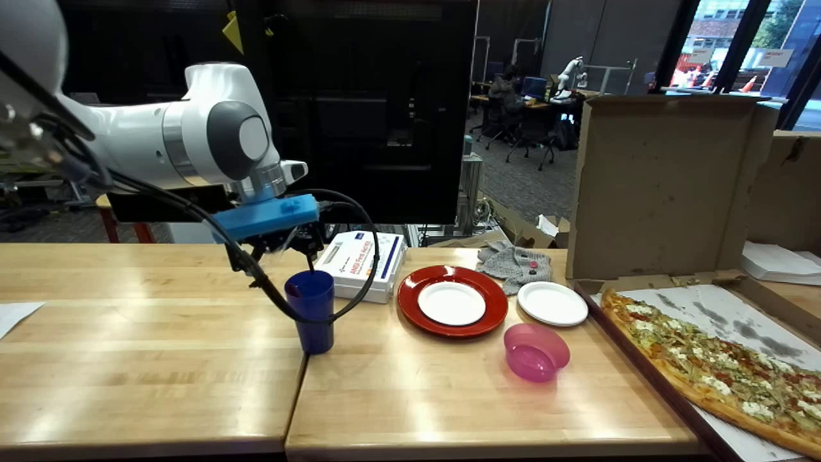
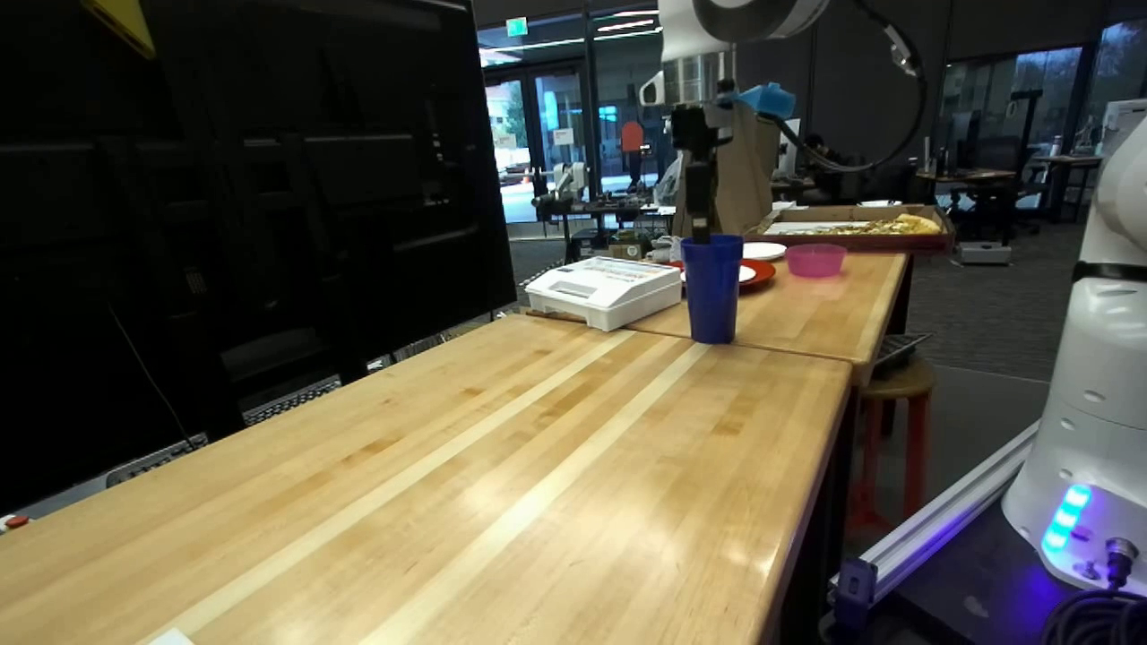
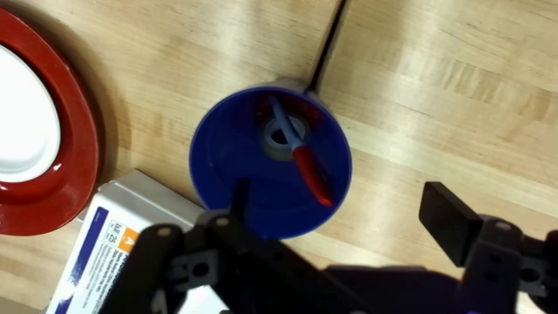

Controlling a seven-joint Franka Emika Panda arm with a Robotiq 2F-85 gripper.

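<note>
Fingers (image 3: 447, 222): released and spread well apart; in the wrist view, one is seen over the cup's opening and the other outside its rim. Whether the cup is touched cannot be told.
Cup (image 2: 712, 296): blue, stood upright at the seam in the worktop (image 1: 417, 398), just below the fingers; crossed by the cable (image 1: 372, 256) in an exterior view.
Utensil (image 3: 311, 176): leant inside the cup. In the wrist view its long axis is laid from a pale blue tip at upper left to a red handle end at lower right, near the rim.
Ring (image 3: 269, 133): pale, seen at the cup's bottom, partly covered by the utensil and hard to make out.
Kit (image 1: 359, 256): white, set beside the cup; "ANSI First Aid" is printed in red. An orange square marked "A" and the number 25 can be read in the wrist view; the finer print cannot.
Red plate (image 1: 410, 301): topped by a white plate (image 1: 451, 303); both are cut off in the wrist view.
Bowl (image 1: 535, 353): pink, placed near the red plate.
Pizza (image 1: 718, 366): laid in an opened carton (image 1: 667, 192), cut off at the edge of an exterior view.
</note>
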